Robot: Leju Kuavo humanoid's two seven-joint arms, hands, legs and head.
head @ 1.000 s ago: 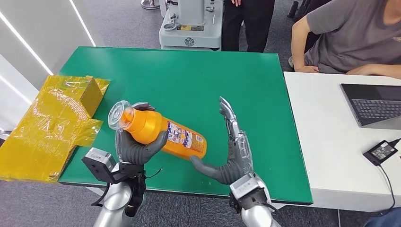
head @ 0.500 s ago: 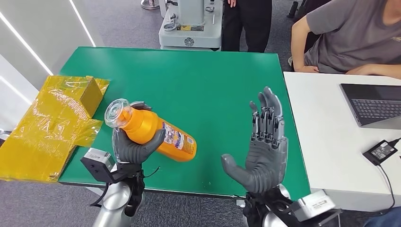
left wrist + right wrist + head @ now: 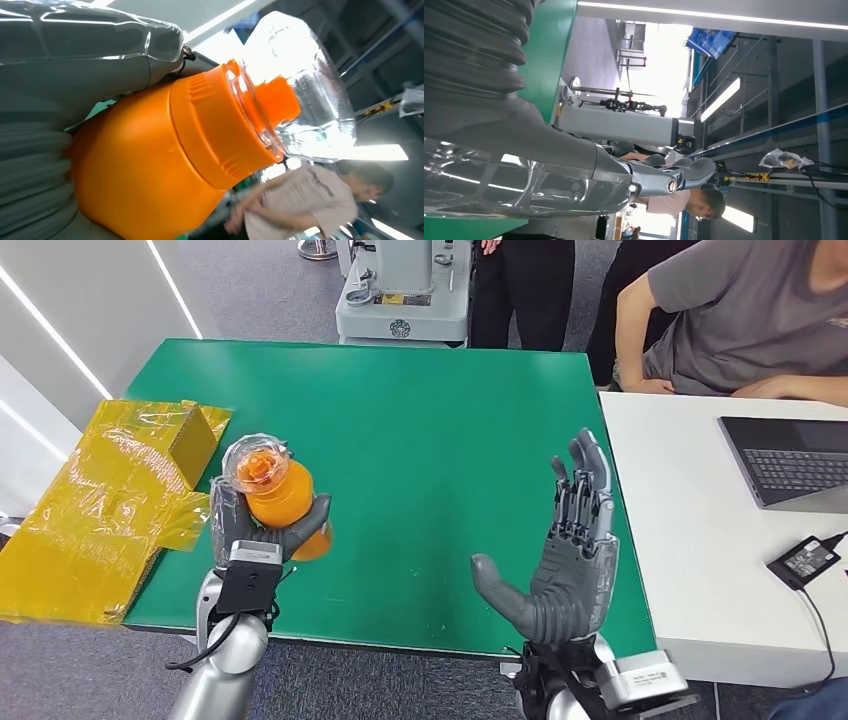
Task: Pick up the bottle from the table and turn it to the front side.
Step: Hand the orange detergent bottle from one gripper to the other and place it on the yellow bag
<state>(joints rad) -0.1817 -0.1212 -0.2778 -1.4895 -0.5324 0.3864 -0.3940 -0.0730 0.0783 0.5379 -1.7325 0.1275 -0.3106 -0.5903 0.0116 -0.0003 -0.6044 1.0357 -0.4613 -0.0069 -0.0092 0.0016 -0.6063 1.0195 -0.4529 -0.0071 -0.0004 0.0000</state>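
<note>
— Bottle attitude since the earlier pictures?
— The left hand has swung the bottle from lying tilted to near upright, clear cap now facing the camera.
— Right hand?
— The right hand has come off the bottle's base and drawn well aside, fingers spread, palm inward.

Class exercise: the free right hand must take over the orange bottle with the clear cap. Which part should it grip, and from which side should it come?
Grip the orange plastic bottle around its wide lower body, coming from the robot's right. The left hand already wraps the upper body below the clear domed cap, which looks smooth and too slippery. The bottle stands nearly upright, so its right flank faces the open right hand.
</note>
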